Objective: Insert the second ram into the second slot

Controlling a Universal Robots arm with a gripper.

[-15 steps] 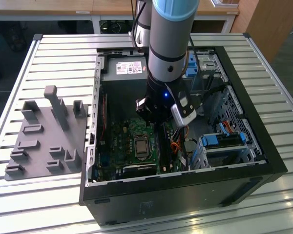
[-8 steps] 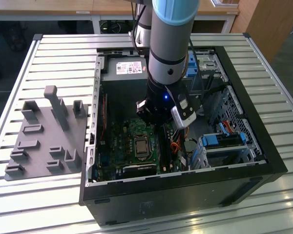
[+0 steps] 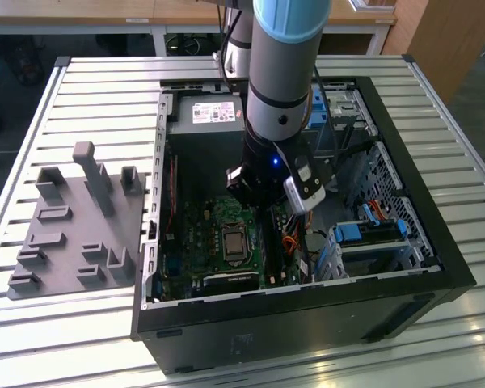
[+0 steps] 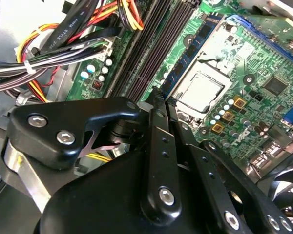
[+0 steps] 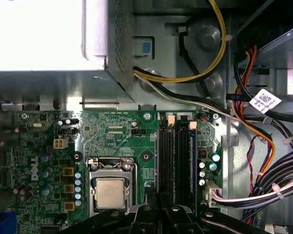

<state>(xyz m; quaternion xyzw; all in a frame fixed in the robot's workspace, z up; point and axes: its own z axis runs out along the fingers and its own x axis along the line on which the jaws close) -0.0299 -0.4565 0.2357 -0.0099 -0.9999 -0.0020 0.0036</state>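
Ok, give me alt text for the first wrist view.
The gripper hangs over a green motherboard, near the black memory slots beside the processor socket. A silver power supply and bundled cables border the board.

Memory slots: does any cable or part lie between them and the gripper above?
Nothing visible does. In the first wrist view the memory slots lie uncovered beside the processor socket, and the cable bundle runs past their other side without crossing them. In the second wrist view the gripper hangs over them.
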